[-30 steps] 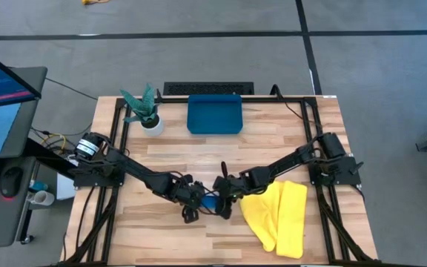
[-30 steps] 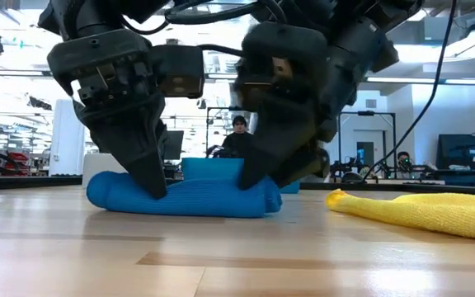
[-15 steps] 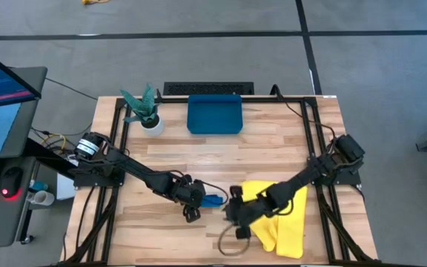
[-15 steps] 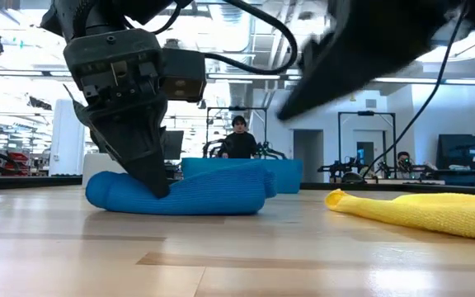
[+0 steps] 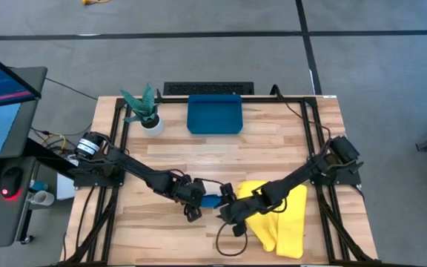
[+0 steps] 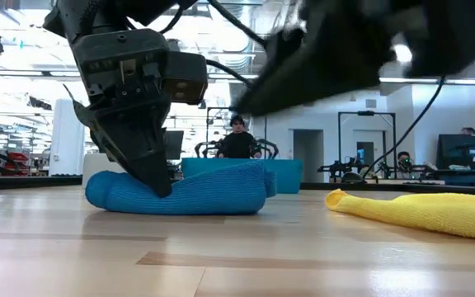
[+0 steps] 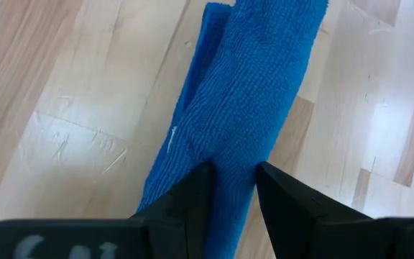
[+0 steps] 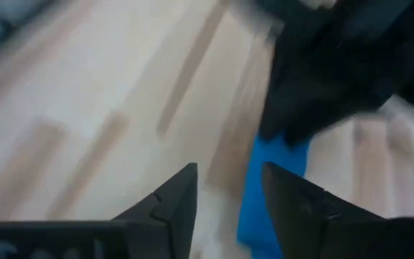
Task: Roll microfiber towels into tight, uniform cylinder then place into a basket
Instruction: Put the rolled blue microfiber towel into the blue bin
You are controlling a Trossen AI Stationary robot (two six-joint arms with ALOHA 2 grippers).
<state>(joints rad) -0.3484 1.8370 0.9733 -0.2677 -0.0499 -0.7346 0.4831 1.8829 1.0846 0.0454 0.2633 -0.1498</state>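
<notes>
The blue towel [image 6: 196, 194] lies rolled into a cylinder on the table near its middle front. It also shows in the high view [image 5: 211, 201]. My left gripper [image 5: 193, 205] is shut on it near its left end. My right gripper [image 5: 226, 211] is open and empty. It hangs blurred above the table just right of and nearer than the roll, whose blue end [image 8: 272, 187] shows beyond its fingers [image 8: 182, 194]. The yellow towel [image 5: 282, 215] lies loosely folded at the front right. The teal basket [image 5: 214, 114] stands at the far middle. My left gripper pinches the blue roll between its two fingers, a little in from its left end [image 7: 232, 173]. The fingers [image 6: 151, 169] come from above, pointing down, and lie across the roll. The roll rests on the table along its length, dented where the fingers press.
A white pot with a green plant [image 5: 150, 119] stands left of the basket. The yellow towel [image 6: 419, 210] lies close to the right of the roll. Bare wood lies between the roll and the basket. A person [image 6: 237, 140] sits in the room beyond the table.
My right gripper has let go of the roll's right end, swung up and toward the table's near edge, and then come partway back toward the roll. The roll's freed right end has risen a little. My left gripper keeps its hold.
</notes>
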